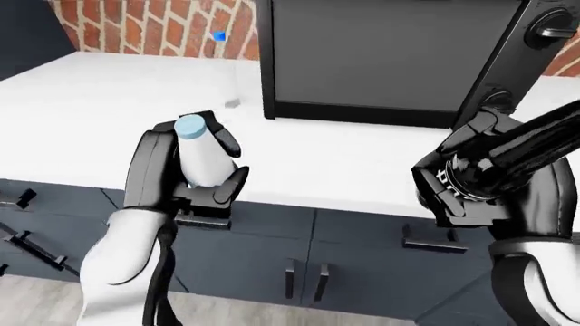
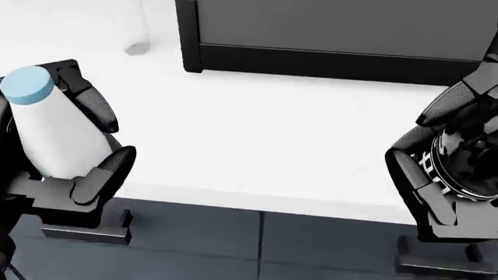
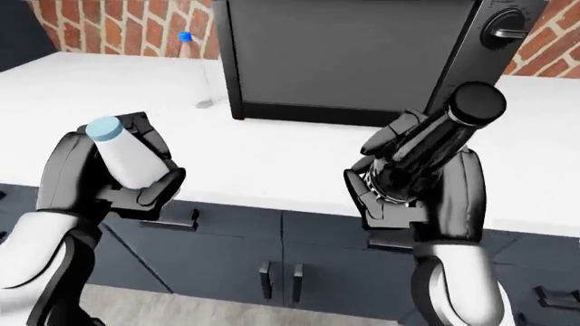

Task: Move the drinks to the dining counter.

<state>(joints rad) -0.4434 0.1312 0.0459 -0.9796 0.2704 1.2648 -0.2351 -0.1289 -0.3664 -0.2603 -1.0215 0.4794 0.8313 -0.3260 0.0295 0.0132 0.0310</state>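
A white bottle (image 2: 53, 133) with a light blue cap is held off the white counter (image 2: 257, 146), and my left hand (image 3: 156, 167) is shut round it at the left of the views. My right hand (image 3: 381, 170) is shut on a black bottle (image 3: 451, 129), which tilts up to the right with its round black cap on top. Both hands hang over the counter's near edge, level with each other and well apart.
A big black appliance (image 1: 381, 61) stands on the counter against the brick wall (image 1: 136, 27). A clear bottle with a blue cap (image 1: 220, 39) stands far off beside it. Dark blue cabinet doors with handles (image 1: 299, 275) run below the counter.
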